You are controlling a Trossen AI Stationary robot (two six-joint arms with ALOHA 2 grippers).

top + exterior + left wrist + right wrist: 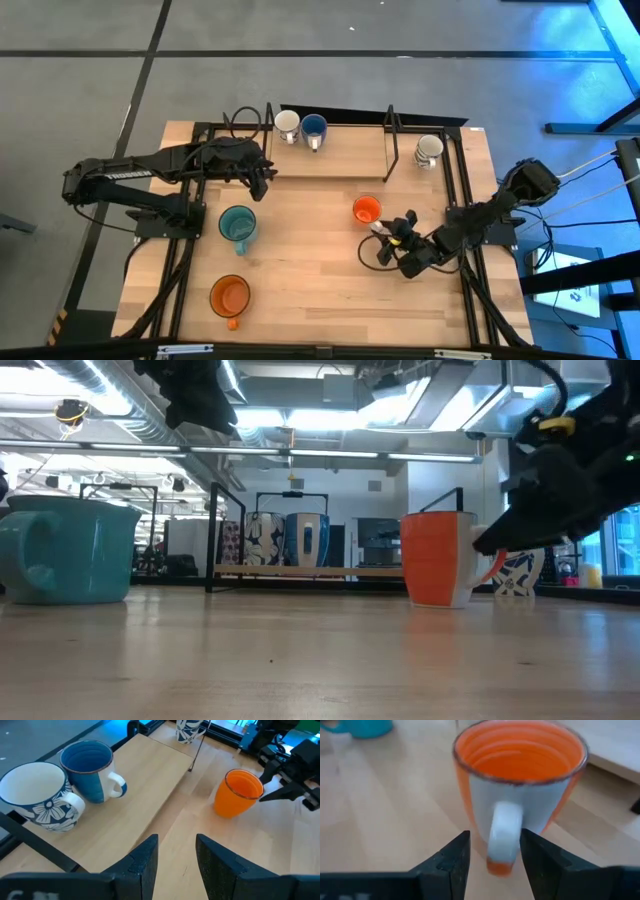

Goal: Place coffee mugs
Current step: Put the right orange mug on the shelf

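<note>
Right gripper (385, 234) is low over the table (300, 280), right of centre, fingers spread either side of the handle of an upright orange mug (366, 210); the handle (504, 831) sits in the gap, and I can't tell if the pads touch it

Left gripper (265, 175) hangs above the table's far left part, just off the near edge of the raised shelf (340, 158), fingers (145, 860) parted, nothing between them

On the shelf: a white flower-pattern mug (287, 125) and a dark blue mug (314, 127) side by side at the left end; a second white mug (429, 149) is on the table off the right end, beyond a black wire divider (391, 145)

Teal mug (238, 225) stands on the table left of centre, well clear of the orange one. A second orange mug (230, 296) sits near the front left

Cables (372, 250) loop on the table beside the right gripper, on its near-left side
</note>
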